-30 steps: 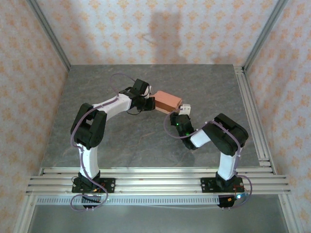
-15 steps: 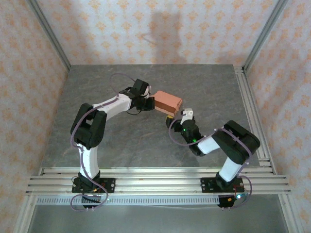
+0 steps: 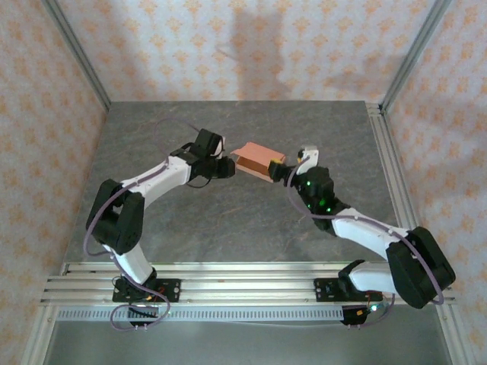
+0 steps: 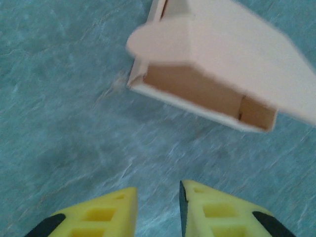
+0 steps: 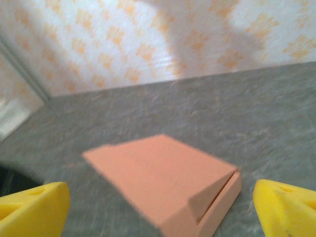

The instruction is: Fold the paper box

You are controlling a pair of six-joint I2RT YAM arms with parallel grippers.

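Progress check. Seeing the paper box down on the surface, already formed into a shallow box with its lid over the top, so guessing mostly done. Spotting a gap under the lid at the end facing the left jaws, so probably needs one last press or tuck. Got the left jaws just beside the box, parted narrowly and empty; right jaws at its other side, spread wide, touching nothing.
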